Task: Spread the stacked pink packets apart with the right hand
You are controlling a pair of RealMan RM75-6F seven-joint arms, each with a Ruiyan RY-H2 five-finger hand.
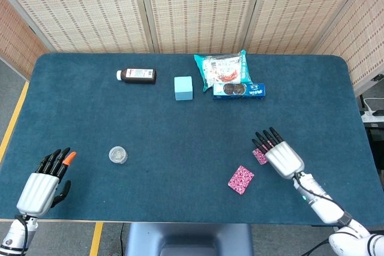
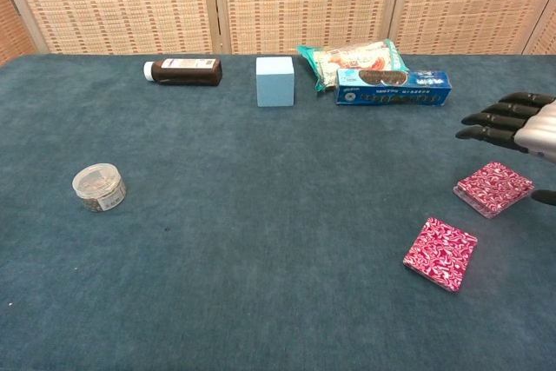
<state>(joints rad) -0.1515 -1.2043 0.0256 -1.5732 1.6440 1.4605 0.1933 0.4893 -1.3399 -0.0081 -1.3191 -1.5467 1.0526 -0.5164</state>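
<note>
Two pink patterned packets lie flat and apart on the blue table. One packet (image 1: 241,179) (image 2: 440,254) sits alone toward the front. The other packet (image 1: 260,156) (image 2: 493,188) lies further right, partly hidden under my right hand in the head view. My right hand (image 1: 281,156) (image 2: 512,122) hovers above that packet with its fingers stretched out and apart, holding nothing. My left hand (image 1: 42,185) hovers at the front left corner, fingers extended, empty.
A small clear round jar (image 1: 118,154) (image 2: 99,188) stands front left. Along the back are a brown bottle (image 1: 137,75) lying down, a light blue cube (image 1: 183,87), a snack bag (image 1: 222,69) and a blue cookie box (image 1: 239,90).
</note>
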